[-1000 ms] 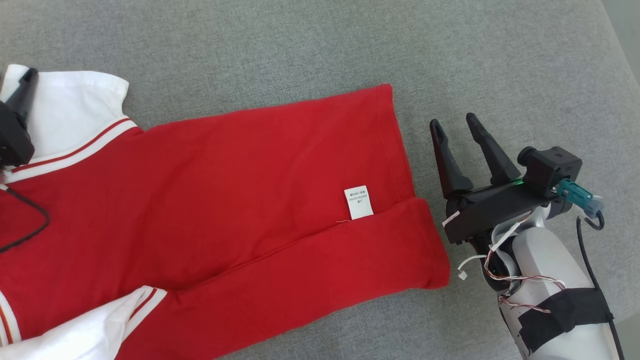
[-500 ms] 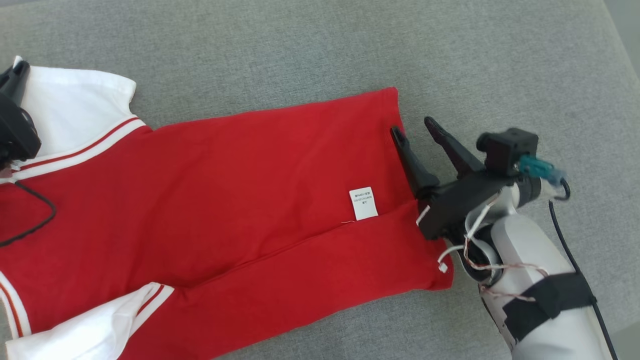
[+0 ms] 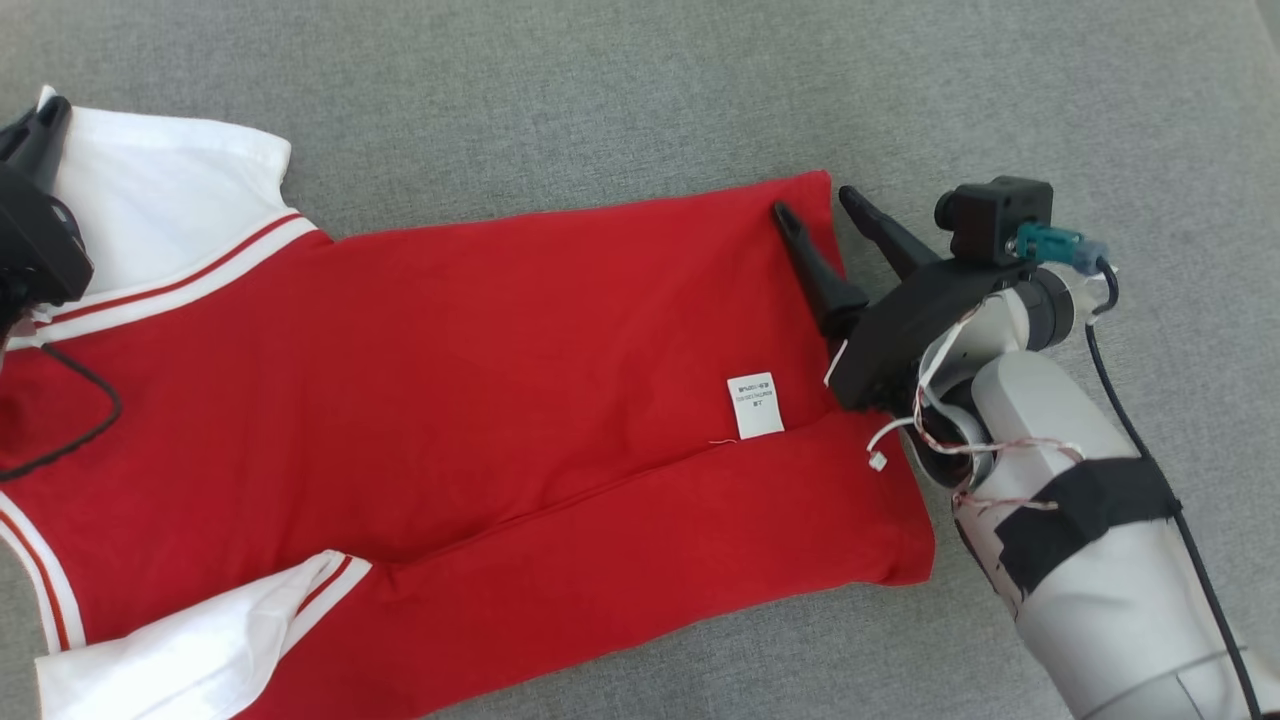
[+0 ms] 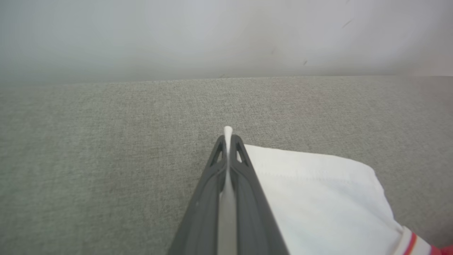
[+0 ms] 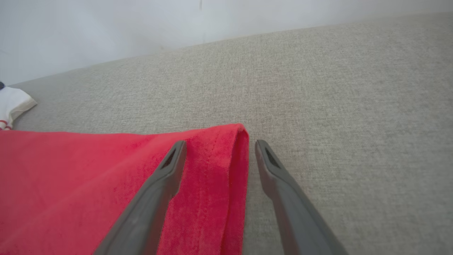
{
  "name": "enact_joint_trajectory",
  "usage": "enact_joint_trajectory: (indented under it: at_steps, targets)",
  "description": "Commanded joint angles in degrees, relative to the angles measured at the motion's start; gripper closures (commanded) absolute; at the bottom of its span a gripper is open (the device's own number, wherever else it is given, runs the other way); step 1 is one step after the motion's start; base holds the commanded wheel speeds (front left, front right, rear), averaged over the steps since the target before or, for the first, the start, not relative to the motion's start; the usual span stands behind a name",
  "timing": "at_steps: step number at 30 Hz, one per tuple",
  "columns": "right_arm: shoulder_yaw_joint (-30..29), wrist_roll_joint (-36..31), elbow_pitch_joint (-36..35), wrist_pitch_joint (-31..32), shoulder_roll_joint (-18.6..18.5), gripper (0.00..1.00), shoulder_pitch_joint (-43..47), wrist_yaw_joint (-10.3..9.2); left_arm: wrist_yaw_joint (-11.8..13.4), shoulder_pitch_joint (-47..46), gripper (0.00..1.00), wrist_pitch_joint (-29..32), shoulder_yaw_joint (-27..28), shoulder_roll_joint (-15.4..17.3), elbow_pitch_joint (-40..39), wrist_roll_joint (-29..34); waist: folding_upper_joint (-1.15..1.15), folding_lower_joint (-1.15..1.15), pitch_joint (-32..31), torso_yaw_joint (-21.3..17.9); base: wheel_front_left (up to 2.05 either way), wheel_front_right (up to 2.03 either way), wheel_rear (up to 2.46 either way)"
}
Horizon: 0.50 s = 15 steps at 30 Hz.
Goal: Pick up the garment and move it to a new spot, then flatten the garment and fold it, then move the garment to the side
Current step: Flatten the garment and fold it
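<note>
The garment (image 3: 500,350), a red shirt with white, red-striped sleeves, lies spread on the grey cushion (image 3: 600,90). My left gripper (image 3: 45,115) sits at the far left, shut on the edge of the upper white sleeve (image 4: 318,191). A thin fold of white cloth shows between its closed fingertips (image 4: 227,132). My right gripper (image 3: 814,202) is open and straddles the far corner of the hem. One finger (image 5: 166,170) rests over the red cloth (image 5: 70,177) and the other over the grey fabric just beside the edge.
A white care label (image 3: 755,405) lies on the red cloth near the hem. A black cable (image 3: 90,420) loops over the shirt by my left arm. Grey cushion stretches beyond the garment to a pale wall (image 5: 106,28).
My left gripper has shut on the white sleeve edge. My right gripper moved left and forward from beside the shirt to straddle the hem corner. The head view shifted slightly.
</note>
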Motion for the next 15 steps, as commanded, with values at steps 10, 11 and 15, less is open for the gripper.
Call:
enact_joint_trajectory:
  at_steps: [10,11,15]
  targets:
    - [3.4,4.1,8.2,-3.0,-0.1,1.0,-6.0,-0.03,0.0,-1.8,1.0,-1.7,-2.4,0.1,-0.4,-2.0,0.0,0.0,0.5,0.7,0.0,0.0,0.0]
    - [3.8,4.3,8.8,-3.4,-0.1,1.0,-6.3,-0.03,0.0,-1.9,1.0,-2.0,-2.6,0.1,-0.4,-2.2,0.0,0.0,0.4,0.7,0.0,0.0,0.0]
    - [4.7,4.7,10.5,-5.9,-0.1,1.0,-7.2,-0.03,0.0,-1.8,1.0,-3.8,-3.0,0.5,-1.1,-3.1,0.0,0.0,-0.5,0.9,0.0,0.0,0.0]
